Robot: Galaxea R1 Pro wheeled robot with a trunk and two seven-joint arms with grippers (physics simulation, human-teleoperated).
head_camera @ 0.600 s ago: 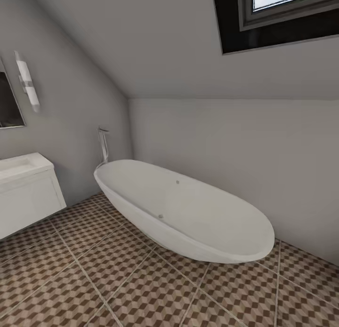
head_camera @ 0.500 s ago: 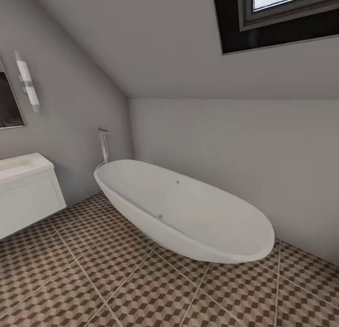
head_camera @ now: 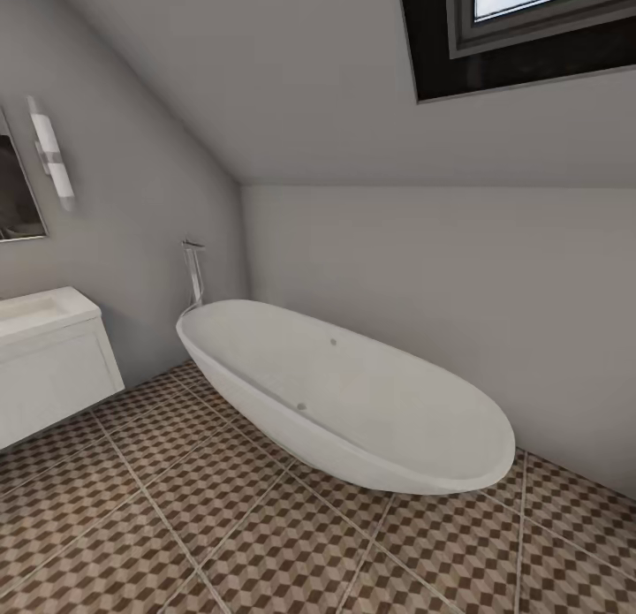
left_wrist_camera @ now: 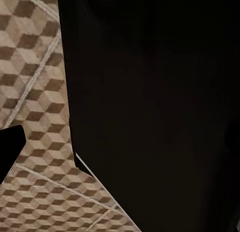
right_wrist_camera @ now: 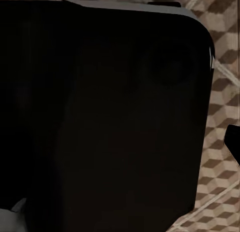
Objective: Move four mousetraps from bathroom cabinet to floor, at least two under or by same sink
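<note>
Four mousetraps remain unfetched, and facing the bathtub (head_camera: 353, 393) beside the bathroom sink (head_camera: 40, 309) (gripper states: I cannot tell either) risks a wrong turn.

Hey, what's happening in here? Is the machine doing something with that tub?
Nothing is being handled at this moment. The robot's head camera looks across a bathroom at a white oval bathtub on the cube-patterned bathroom floor, with the corner of the white bathroom sink on its vanity at the left edge. Both wrist cameras look down at the same tiles past a large dark body that blocks most of their view. Its job involves mousetraps and a wooden cabinet, so it seems to be between steps.
</note>
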